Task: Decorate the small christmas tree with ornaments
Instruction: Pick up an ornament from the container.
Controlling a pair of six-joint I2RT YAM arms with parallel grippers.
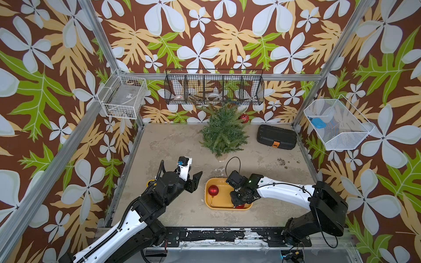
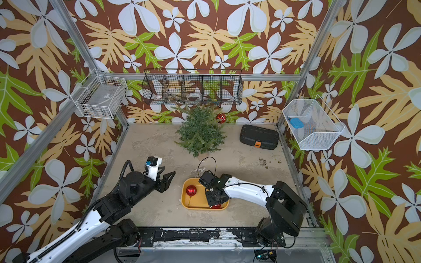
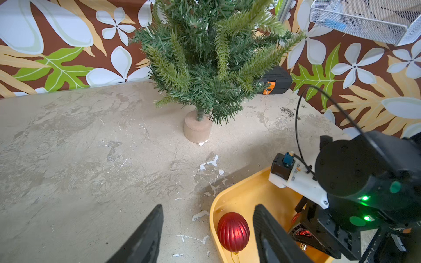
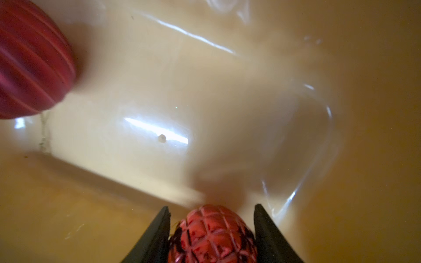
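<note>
**Right tool reaches into the yellow tray around a lattice bauble**

The small artificial christmas tree (image 1: pixel 223 131) with dense dark green needles stands upright on its pale round stub base (image 3: pixel 197 129) at the back of the mottled beige surface (image 1: pixel 170 148), its tip toward the black wire rack (image 1: pixel 214 87) on the back wall. One red bauble with gold glitter lattice (image 1: pixel 244 118) already hangs on the tree's right side, near the top.

The shallow yellow plastic tray (image 1: pixel 222 182) lies at the front between the two arms. Inside it the ribbed red lantern-shaped bauble (image 1: pixel 213 190) rests on its side, its gold loop (image 1: pixel 211 201) trailing toward the front rim.

The right tool (image 4: pixel 211 230) points down into the tray's front right corner, its black fingers (image 4: pixel 157 234) flanking the red lattice-patterned bauble (image 4: pixel 214 234); both fingers touch it, but whether the grip is firm cannot be told. The bauble's long axis runs along the fingers. In both top views the right wrist hides most of this bauble.

The left tool (image 1: pixel 196 182) hovers just left of the tray, jaws apart and empty.

A black plastic case with an orange latch (image 1: pixel 276 137) lies right of the tree.
</note>
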